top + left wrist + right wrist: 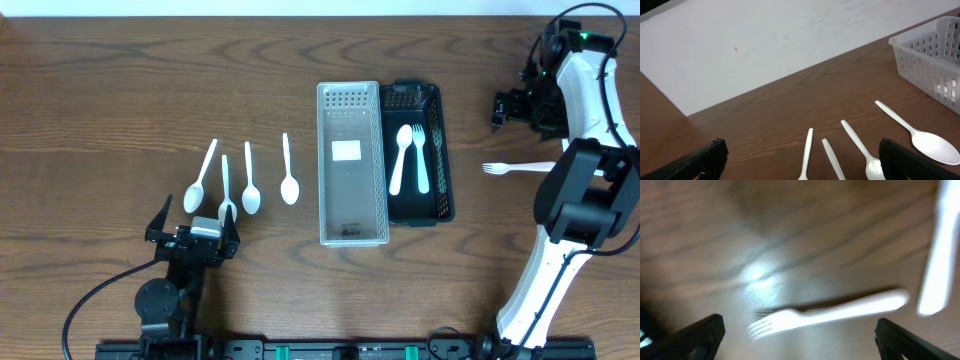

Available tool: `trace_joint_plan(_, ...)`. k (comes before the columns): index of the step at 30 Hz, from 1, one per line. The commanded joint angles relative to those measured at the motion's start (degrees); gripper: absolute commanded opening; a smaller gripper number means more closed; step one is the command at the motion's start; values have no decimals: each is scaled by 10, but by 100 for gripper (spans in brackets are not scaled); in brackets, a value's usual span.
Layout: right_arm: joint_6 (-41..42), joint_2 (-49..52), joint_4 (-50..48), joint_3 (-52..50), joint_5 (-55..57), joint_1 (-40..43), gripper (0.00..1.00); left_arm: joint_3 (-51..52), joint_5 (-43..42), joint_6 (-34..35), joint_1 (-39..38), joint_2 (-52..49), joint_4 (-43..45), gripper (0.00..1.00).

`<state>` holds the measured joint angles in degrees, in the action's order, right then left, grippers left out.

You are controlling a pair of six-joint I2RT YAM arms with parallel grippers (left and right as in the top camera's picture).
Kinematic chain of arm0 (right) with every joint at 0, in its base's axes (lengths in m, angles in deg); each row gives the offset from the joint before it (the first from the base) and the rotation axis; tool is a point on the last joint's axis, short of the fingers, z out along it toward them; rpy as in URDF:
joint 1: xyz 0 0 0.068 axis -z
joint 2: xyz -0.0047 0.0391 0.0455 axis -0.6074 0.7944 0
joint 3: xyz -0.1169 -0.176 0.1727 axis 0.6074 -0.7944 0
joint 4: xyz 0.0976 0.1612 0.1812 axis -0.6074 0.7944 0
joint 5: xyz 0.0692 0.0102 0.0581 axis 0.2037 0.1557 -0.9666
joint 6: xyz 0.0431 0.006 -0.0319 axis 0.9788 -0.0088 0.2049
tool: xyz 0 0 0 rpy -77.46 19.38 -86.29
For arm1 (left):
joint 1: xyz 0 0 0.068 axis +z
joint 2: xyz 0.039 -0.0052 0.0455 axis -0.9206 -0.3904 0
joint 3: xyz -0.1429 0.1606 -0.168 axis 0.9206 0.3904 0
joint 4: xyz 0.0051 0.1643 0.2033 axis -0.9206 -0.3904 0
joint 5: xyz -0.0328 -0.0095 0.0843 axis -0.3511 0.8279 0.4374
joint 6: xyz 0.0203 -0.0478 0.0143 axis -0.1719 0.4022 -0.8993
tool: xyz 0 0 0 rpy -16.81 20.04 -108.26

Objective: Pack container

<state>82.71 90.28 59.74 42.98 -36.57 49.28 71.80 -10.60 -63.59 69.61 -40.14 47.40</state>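
The brown wooden worktop (120, 90) fills the overhead view. The white right arm (590, 90) curves up its right edge. Near the middle stand two long baskets, side by side and touching. The clear basket (322, 165) is on the left, with a white label on its floor. The black basket (447, 170) is on the right and holds a white spoon (399, 160) and a packed fork (420, 165), lying parallel with their heads toward the far end. The left tool (197, 222) sits near the front edge with its jaws wide and nothing between them. In its wrist view the two dark fingers (700, 160) stand at the frame's lower corners. The right tool (503, 108) is at the far right, also spread wide and holding nothing. In its blurred wrist view its fingers (695, 340) are far apart, with the loose fork on the wood between them. Well left of the clear basket, four white utensils lie in a loose row, handles pointing away from the left tool. They are the outer spoon (201, 178), a second spoon, lying just beside the left tool, a third spoon (250, 180), and the spoon nearest the basket (288, 172). A loose fork (515, 168) lies flat on the worktop to the right of the black basket. Its tines point toward that basket, and it is apart from the right tool.
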Motion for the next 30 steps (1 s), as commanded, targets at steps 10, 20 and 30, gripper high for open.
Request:
trace_joint_plan(10, 529, -22, 127, 29, 10, 69, 99, 10, -9, 5, 3, 3, -19, 98)
trace_joint_plan(20, 616, -49, 160, 11, 155, 55, 99, 10, -9, 5, 3, 3, -19, 98)
trace_joint_plan(30, 627, -49, 18, -66, 101, 26, 99, 10, -9, 5, 3, 3, -19, 98)
